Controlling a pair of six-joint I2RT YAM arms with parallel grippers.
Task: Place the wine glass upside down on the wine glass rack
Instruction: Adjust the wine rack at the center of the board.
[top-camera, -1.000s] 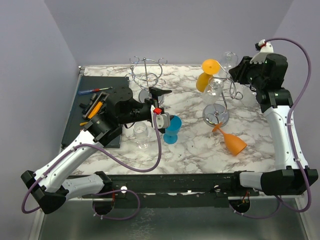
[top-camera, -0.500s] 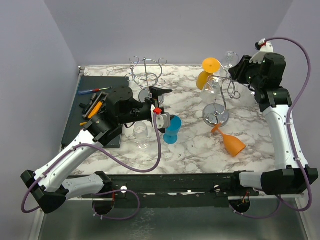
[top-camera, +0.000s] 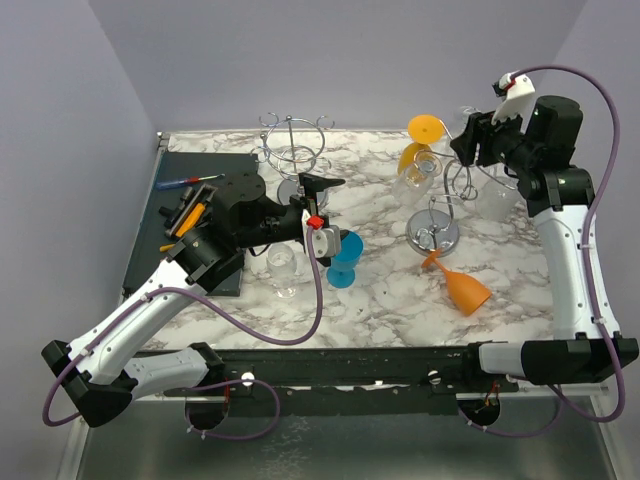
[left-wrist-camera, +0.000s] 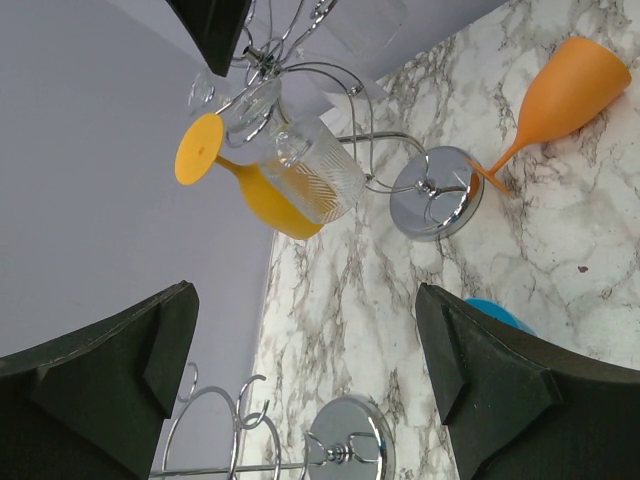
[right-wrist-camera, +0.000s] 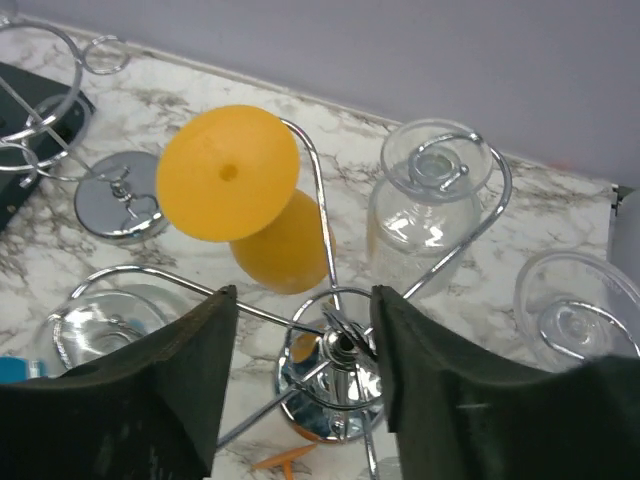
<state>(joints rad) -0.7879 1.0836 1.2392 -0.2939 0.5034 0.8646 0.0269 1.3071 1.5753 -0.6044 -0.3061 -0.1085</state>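
Hanging upside down from a chrome ring of the wine glass rack (top-camera: 434, 233), the clear wine glass (right-wrist-camera: 430, 195) has its foot caught in the wire loop and its bowl pointing down at the marble table (top-camera: 380, 300). The right gripper (right-wrist-camera: 305, 300) hovers above the rack's centre post with its fingers (right-wrist-camera: 170, 390) partly spread and nothing between them; it touches no glass. An orange glass (right-wrist-camera: 228, 175) hangs inverted on the neighbouring arm, and a second clear glass (right-wrist-camera: 575, 310) sits in another ring, though from overhead it is too faint to say just how it rests. A patterned clear glass (left-wrist-camera: 320, 180) hangs beside the orange one. Another orange glass (top-camera: 465, 287) lies on its side on the table, its foot touching the rack's base. The left gripper (left-wrist-camera: 305, 300) is held wide apart and empty, poised over the table near a blue glass (top-camera: 347, 258) and a small clear glass (top-camera: 283, 265), both standing upright. A second rack (top-camera: 293, 150) stands empty-handed of colour at the far left.
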